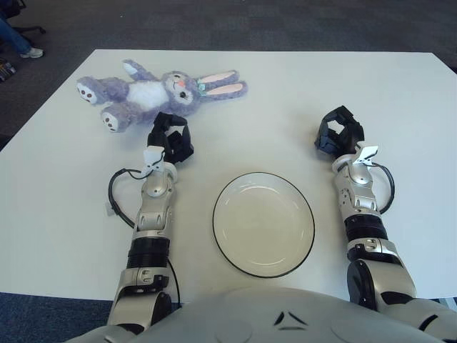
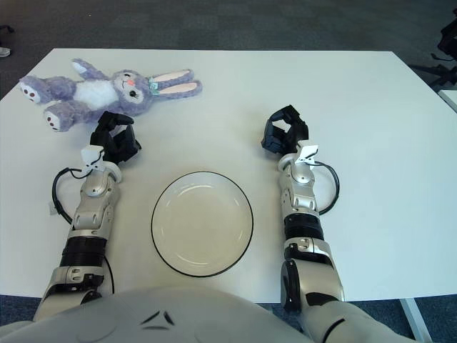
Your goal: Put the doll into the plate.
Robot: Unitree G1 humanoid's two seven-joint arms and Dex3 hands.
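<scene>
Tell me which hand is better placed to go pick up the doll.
Left. The left hand sits just in front of the doll, which lies at the table's far left. The right hand is off to the right of the plate, well away from the doll.

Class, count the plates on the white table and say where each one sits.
1. The single plate lies near the table's front edge, between the left hand and right hand, with nothing in it.

An office or lab setting is indicated by the plain white table [image 1: 285,93], dark grey carpet [image 1: 250,25], and a chair base [image 2: 448,43] seen at the edge.
</scene>
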